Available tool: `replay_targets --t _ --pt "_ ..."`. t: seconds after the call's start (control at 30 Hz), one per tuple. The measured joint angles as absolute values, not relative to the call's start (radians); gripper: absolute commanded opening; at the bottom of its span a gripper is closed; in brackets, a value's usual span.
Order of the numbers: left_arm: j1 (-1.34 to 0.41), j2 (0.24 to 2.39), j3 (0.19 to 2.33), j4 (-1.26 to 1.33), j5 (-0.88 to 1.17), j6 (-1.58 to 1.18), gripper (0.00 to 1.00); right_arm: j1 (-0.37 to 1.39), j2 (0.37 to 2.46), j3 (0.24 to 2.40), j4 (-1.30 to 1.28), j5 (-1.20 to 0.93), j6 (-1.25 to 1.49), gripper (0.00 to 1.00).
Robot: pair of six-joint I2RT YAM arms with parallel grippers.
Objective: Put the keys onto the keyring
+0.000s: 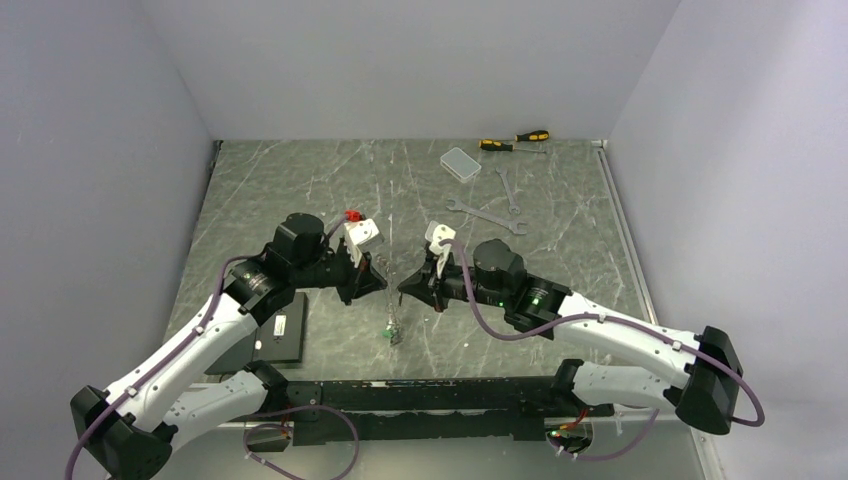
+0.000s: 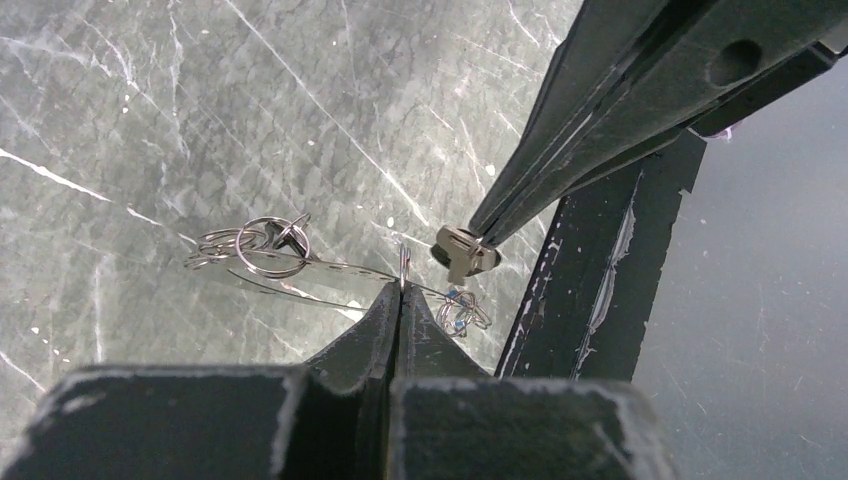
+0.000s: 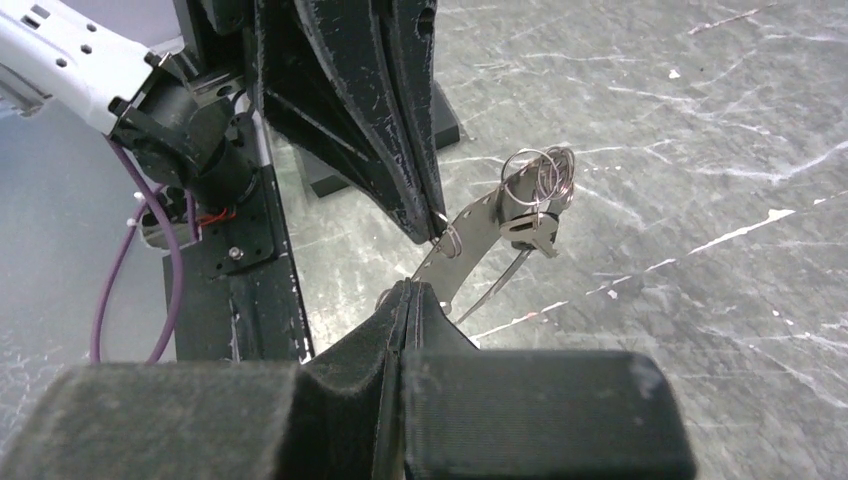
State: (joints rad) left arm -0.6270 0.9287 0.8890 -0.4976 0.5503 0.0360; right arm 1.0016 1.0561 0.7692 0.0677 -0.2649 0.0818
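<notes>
While hanging over the middle of the table [image 1: 300, 200] toward its near edge, the left gripper [image 2: 400, 292] is clamping shut fingers on the thin keyring [image 2: 403, 262], spare keys [image 1: 393, 330] are dangling below, and the right gripper [image 3: 408, 292] is squeezing a pale key [image 2: 458, 252] just beside that ring.

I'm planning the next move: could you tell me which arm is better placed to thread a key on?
Probably the right: the right gripper pinches a key beside the ring that the left gripper holds.
</notes>
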Motion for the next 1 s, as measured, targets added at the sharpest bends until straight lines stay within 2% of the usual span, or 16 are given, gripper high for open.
replay_targets --t 1.0 --pt "-0.622 0.929 0.894 -0.498 0.575 0.033 0.0 0.969 1.127 0.792 0.186 -0.297 0.098 0.0"
